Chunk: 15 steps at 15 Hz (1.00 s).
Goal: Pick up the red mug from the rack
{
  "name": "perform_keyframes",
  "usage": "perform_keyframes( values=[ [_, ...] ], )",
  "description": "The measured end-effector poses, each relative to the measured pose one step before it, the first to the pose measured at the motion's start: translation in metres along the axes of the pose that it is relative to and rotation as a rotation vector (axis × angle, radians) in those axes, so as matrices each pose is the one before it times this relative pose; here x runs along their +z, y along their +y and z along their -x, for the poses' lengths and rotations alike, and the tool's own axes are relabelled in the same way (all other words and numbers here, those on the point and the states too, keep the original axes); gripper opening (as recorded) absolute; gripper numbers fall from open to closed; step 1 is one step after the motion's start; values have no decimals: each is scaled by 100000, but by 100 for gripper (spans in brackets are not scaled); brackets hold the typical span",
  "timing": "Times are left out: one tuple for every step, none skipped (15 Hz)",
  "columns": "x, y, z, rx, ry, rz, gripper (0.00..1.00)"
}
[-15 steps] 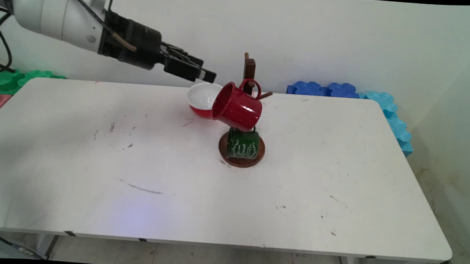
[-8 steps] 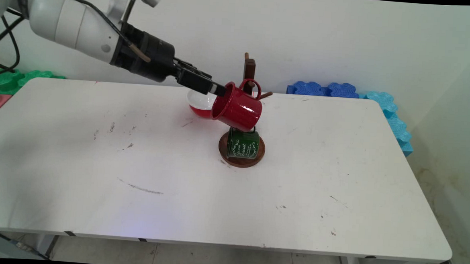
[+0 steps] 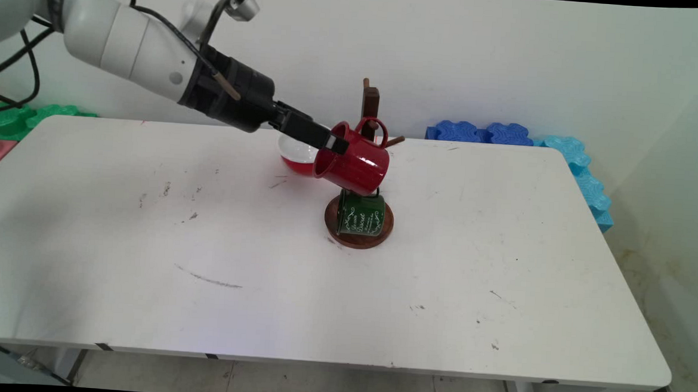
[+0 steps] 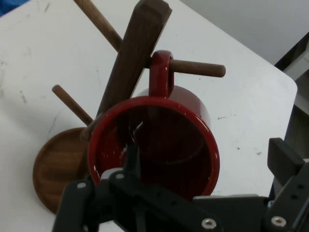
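A red enamel mug (image 3: 355, 163) hangs by its handle on a peg of a dark wooden mug tree (image 3: 370, 101), with its mouth tilted to the left. Below it a green mug (image 3: 360, 213) hangs over the tree's round base (image 3: 383, 233). My gripper (image 3: 335, 143) reaches in from the left and is at the red mug's rim. In the hand view the red mug (image 4: 193, 121) faces me mouth-on. The gripper (image 4: 207, 162) is open. One of its fingers (image 4: 131, 157) is inside the mouth and the other is outside the wall on the right.
A red bowl with a white inside (image 3: 294, 152) sits on the table just behind my gripper. Blue foam blocks (image 3: 478, 132) and cyan ones (image 3: 583, 175) lie along the far right edge. Green ones (image 3: 24, 116) lie at the far left.
My gripper has moved right and slightly down, from clear of the bowl to the red mug's rim. The mugs and the tree have not moved.
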Motion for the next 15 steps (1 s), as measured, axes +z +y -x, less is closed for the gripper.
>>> perform_keyframes(
  values=[
    [212, 55, -63, -950, -443, 6, 100],
    [249, 58, -49, -1055, -560, 14, 100],
    [294, 75, -85, -1031, -471, 146, 100],
    [198, 35, -55, -613, -272, 135, 100],
    [151, 23, -45, -452, -184, 87, 100],
    [232, 44, -62, -636, -305, 182, 100],
    [264, 46, -77, -576, -305, 225, 100],
    [248, 40, -52, -528, -316, 226, 100],
    [201, 38, -39, -374, -282, 191, 100],
    [140, 30, -21, -207, -235, 142, 100],
    [187, 41, -25, -295, -308, 185, 100],
    [148, 27, -6, -243, -265, 139, 100],
    [147, 29, -4, -180, -261, 143, 100],
    [205, 36, -11, -235, -366, 188, 100],
    [138, 21, -12, -121, -207, 132, 100]
  ],
)
